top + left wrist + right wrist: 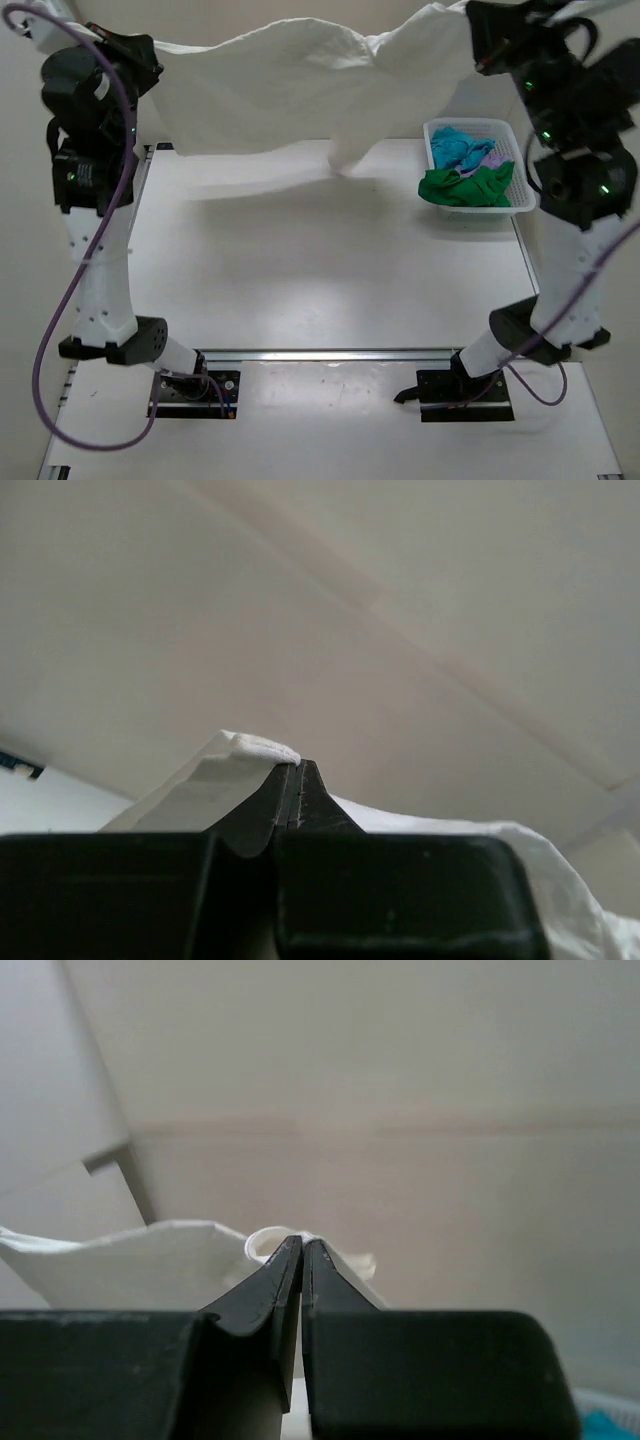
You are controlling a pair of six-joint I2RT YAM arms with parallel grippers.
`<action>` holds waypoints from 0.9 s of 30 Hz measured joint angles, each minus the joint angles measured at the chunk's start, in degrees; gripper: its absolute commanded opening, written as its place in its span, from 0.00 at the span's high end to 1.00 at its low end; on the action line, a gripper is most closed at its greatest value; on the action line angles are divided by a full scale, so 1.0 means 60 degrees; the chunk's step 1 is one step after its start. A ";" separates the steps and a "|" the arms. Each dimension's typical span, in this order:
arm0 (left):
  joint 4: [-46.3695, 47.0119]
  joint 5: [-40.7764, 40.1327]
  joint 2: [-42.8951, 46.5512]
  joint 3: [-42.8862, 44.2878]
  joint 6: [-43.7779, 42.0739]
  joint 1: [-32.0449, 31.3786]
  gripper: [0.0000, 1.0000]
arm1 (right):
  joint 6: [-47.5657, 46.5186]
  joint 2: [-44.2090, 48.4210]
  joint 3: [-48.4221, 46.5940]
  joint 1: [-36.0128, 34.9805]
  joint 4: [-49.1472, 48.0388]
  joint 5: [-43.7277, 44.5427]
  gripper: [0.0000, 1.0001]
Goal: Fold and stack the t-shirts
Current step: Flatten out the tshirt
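Observation:
A large cream-white t-shirt [290, 85] hangs stretched in the air across the back of the table, held at both ends. My left gripper [297, 764] is shut on its left edge [255, 748], raised high at the far left. At the far right, equally high, my right gripper [303, 1241] is shut on the other edge [262, 1243]. In the top view both sets of fingertips are hidden by cloth and arm parts. A green t-shirt [465, 186], a turquoise-blue one [456, 148] and a pale lilac one [491, 157] lie crumpled in a basket.
The white lattice basket [524, 199] stands at the table's right edge, below the right arm [575, 180]. The left arm [95, 170] rises along the left edge. The hanging shirt casts a shadow on the white tabletop [330, 270].

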State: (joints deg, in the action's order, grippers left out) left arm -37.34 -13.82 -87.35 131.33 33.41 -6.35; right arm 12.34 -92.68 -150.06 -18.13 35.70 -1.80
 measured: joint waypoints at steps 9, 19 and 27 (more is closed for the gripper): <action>0.0412 -0.1537 0.1257 0.0342 -0.1042 -0.1439 1.00 | -0.3472 0.1657 0.0463 -0.5439 -0.1963 0.4116 1.00; 0.0433 -0.2062 0.1009 -0.0583 -0.1566 -0.1370 1.00 | -0.6368 0.0616 0.3315 -0.5260 -0.3887 0.5952 1.00; 0.0612 -0.1610 -0.0317 -0.4138 -0.1370 -0.0226 1.00 | -0.2036 -0.0863 0.5140 0.0273 -0.2346 0.2113 1.00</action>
State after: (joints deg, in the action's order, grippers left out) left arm -33.67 -23.49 -89.25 106.50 25.19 -7.70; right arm 0.12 -97.86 -119.22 -16.49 21.63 10.87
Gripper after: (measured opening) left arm 0.029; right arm 0.005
